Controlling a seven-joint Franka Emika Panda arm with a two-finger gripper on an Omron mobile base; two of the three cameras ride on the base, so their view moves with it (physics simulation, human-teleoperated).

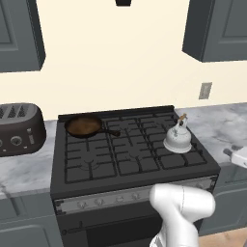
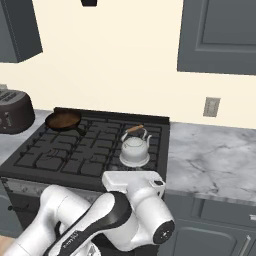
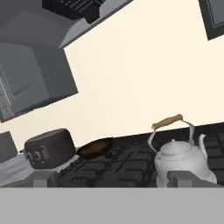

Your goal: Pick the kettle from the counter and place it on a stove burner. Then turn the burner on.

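The silvery kettle (image 1: pixel 177 140) (image 2: pixel 135 150) stands upright on the black grate bars at the right side of the range, its brown-topped handle arched above it. In the hand view the kettle (image 3: pixel 181 162) is close ahead and to the right. My gripper (image 3: pixel 113 179) is open and holds nothing. It hangs low in front of the range and is apart from the kettle. A free stove burner (image 1: pixel 89 164) lies at the front left. The marble counter (image 1: pixel 217 125) (image 2: pixel 215 155) runs to the right of the range.
A dark brown frying pan (image 1: pixel 84 126) (image 2: pixel 63 120) (image 3: pixel 96 148) sits on the back-left burner. A dark toaster (image 1: pixel 19 129) (image 2: pixel 15 115) stands on the left counter. Knobs (image 1: pixel 120 197) line the range's front panel. Grey wall cabinets (image 2: pixel 220 35) hang above.
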